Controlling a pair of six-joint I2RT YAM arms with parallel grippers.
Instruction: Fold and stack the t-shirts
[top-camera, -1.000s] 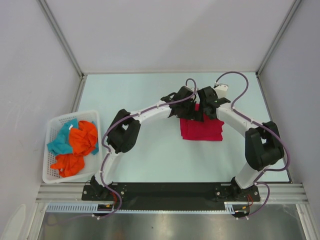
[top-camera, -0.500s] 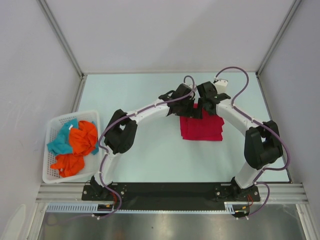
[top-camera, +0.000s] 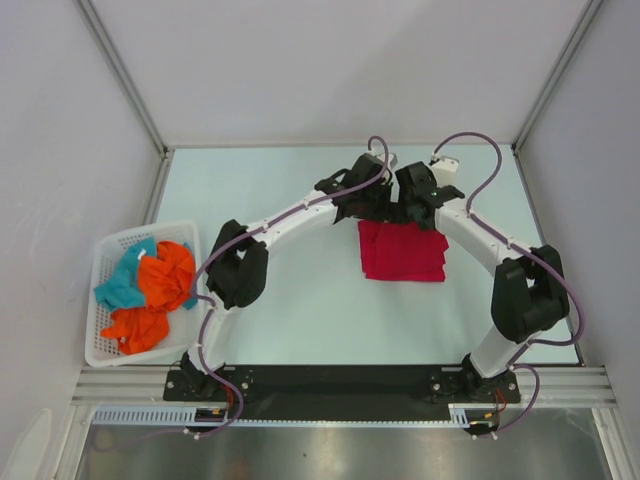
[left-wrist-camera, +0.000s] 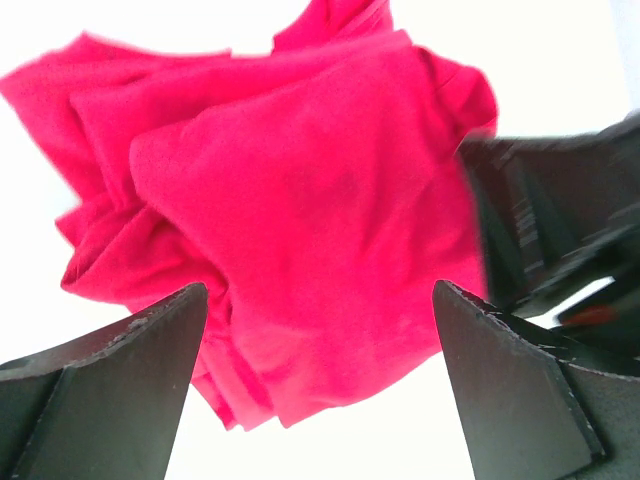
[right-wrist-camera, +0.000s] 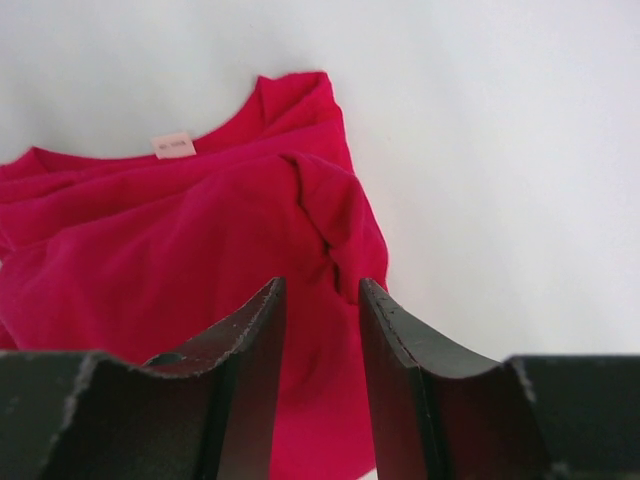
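Red t-shirt (top-camera: 403, 252) lies on the pale table (top-camera: 280, 200), right of centre, folded into a rough rectangle w/ several rumpled layers; can't tell if it's more than one garment. Neckline w/ small pale label (right-wrist-camera: 173, 145) sits at the far edge, a sleeve or fold bunched at the corner.

Both arms reach in over the shirt's far edge, wrists close together. L gripper (left-wrist-camera: 318, 290) has its fingers spread wide, hanging above the cloth w/ nothing between them. R gripper (right-wrist-camera: 320, 285) has its fingers close together w/ a narrow gap; red cloth shows through the gap below, and nothing looks pinched. From the left wrist cam the R gripper shows as a dark blur just beside the shirt's edge.

White plastic basket (top-camera: 105, 350) sits at the table's left edge, well apart from the shirt, holding crumpled orange cloths (top-camera: 168, 275) and a teal cloth (top-camera: 122, 285).
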